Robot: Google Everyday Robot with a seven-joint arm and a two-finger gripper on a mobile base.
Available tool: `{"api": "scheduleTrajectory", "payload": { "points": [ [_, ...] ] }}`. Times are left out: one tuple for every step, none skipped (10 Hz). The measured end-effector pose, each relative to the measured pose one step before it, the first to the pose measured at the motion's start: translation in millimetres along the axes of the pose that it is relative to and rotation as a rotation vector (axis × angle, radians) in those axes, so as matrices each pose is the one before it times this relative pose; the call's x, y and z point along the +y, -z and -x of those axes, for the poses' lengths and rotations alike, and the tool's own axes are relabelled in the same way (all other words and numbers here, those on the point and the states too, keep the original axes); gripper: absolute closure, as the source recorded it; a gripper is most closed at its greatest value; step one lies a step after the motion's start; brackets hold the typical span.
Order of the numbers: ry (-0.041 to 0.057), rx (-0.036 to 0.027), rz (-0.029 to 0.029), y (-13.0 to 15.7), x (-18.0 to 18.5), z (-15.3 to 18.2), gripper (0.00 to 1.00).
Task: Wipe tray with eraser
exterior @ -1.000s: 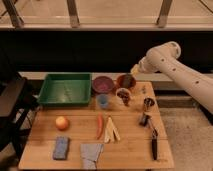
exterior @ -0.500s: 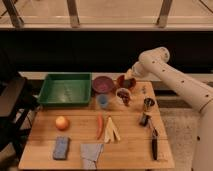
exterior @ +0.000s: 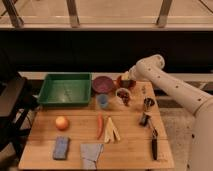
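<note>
One wooden bench fills the lower view. A dark wall and a railed ledge run behind it, and a black chair stands off its left end.

Since half a second ago the gripper has edged lower and slightly leftward. It now hangs over the red bowl at the bench's back edge; whether it is spread or closed cannot be told. Nothing on the bench has shifted.

Counted:
- One green tray, well to the gripper's left in the view.
- One eraser, nearer the camera than the gripper and a little to its right, apart from it.
- One purple bowl, just left of the gripper.
- One blue cup.
- One orange fruit.
- One blue sponge.
- One grey cloth.
</note>
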Motion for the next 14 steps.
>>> {"api": "scheduleTrajectory", "payload": {
  "points": [
    [0.00306,-0.00475,0.02019,-11.05,0.03,6.45,0.35],
    [0.00583,0.00177,0.01784,-7.39,2.39,4.95,0.35],
    [0.00467,0.00089,0.01063,-4.49,1.78,2.79,0.35],
    [0.00006,0.00036,-0.00032,0.11,-0.54,-0.04,0.35],
    [-0.0027,-0.00009,-0.00193,0.8,-2.71,-0.31,0.35],
    [0.00035,-0.00009,-0.00266,-0.76,-0.44,-0.08,0.35],
    [-0.00659,-0.00426,-0.01593,-3.6,-5.41,1.79,0.35],
    [-0.0032,-0.00488,-0.01483,-5.89,-3.8,4.74,0.35],
    [-0.00942,-0.00448,-0.01505,-11.78,-2.1,9.87,0.35],
    [-0.00312,-0.00147,-0.00705,-5.33,-0.89,4.33,0.35],
    [-0.02234,-0.01022,-0.02325,-16.6,-6.2,13.5,0.35],
    [-0.01575,-0.00305,-0.0094,-4.31,-6.35,1.82,0.35],
    [-0.00829,0.00009,-0.00351,-3.5,-2.27,0.46,0.35],
    [-0.00894,0.00396,0.00117,-3.99,0.67,-0.85,0.35]
  ]
}}
